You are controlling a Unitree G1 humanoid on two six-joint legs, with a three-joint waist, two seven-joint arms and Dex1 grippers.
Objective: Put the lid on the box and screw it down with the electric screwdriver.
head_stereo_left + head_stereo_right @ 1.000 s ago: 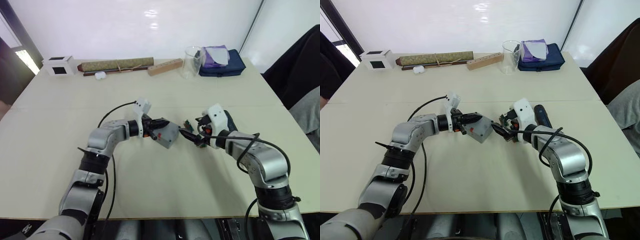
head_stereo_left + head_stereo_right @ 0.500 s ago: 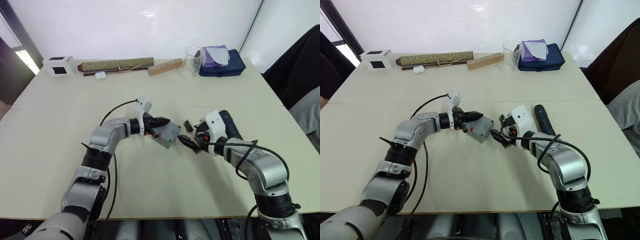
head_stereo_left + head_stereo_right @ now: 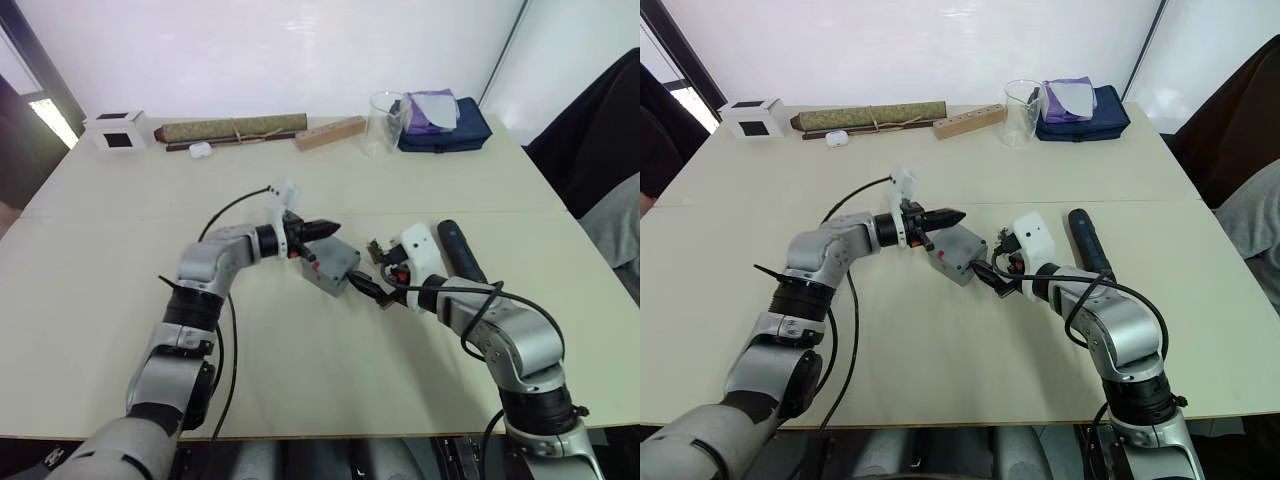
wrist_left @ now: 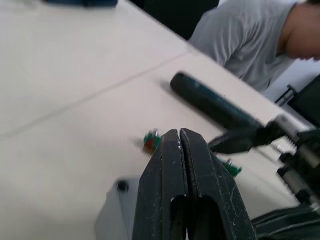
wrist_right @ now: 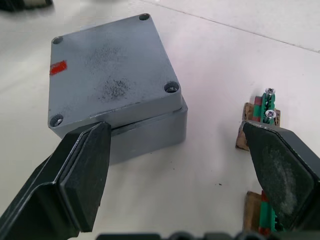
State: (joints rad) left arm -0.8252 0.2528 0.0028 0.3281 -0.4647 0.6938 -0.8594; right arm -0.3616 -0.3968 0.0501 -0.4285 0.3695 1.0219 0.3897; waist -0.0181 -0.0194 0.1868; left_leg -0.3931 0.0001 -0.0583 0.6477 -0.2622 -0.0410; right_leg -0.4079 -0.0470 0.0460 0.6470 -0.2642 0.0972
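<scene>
Hands came first: the right hand [image 5: 175, 165], two wedge-shaped matte black fingers [image 5: 82, 170] dusted with fine scuffs, stood spread wide and empty, one tip touching the front edge of the grey square plastic box [image 5: 150, 131]. The smooth grey square lid [image 5: 110, 80], speckled with dark dust at its centre and marked with a small red patch near one corner, sat on top of that box, slightly skewed so a thin gap showed along the front seam. Four round screw recesses marked its corners. The left hand [image 3: 322, 227] had its two tapered black fingers pressed flat together, holding nothing, poised just above the far edge of the box.

Just beside the right hand lay two small green circuit boards [image 5: 264, 111] with silver screw heads. Near them, behind the right wrist, the dark blue-black cylindrical electric screwdriver [image 3: 459, 251] lay flat on the pale, matte bench [image 3: 100, 260].

At the far edge sat one clear glass beaker [image 3: 381, 125], one wooden block [image 3: 330, 132], one rolled mat [image 3: 235, 129] and one white box with a black square [image 3: 119, 130].
</scene>
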